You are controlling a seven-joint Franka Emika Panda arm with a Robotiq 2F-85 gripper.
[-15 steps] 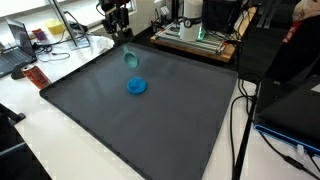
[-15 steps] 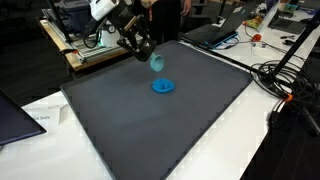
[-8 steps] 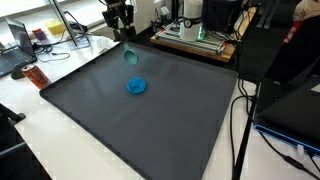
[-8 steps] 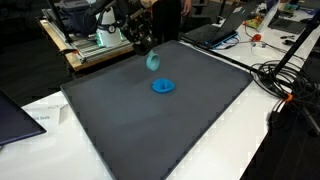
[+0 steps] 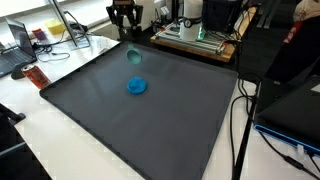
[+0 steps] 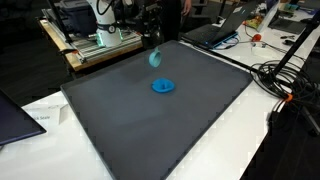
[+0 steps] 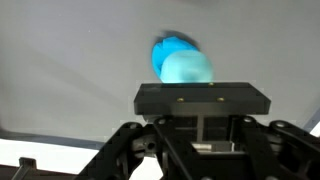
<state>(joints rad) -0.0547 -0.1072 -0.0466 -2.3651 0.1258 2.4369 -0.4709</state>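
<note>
Wrist view: a blurred cup point(image 7: 187, 68) hides part of the blue disc point(image 7: 162, 50). In an exterior view my gripper point(image 5: 127, 32) is too small to show its jaws; the top edge cuts my arm point(image 5: 124, 6).

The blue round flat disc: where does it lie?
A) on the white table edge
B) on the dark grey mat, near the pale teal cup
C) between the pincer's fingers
B: an exterior view shows the blue round flat disc on the dark grey mat, near the pale teal cup, apart from the pincer.

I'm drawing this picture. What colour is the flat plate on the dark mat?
The plate is bright blue, clearest in an exterior view.
</note>
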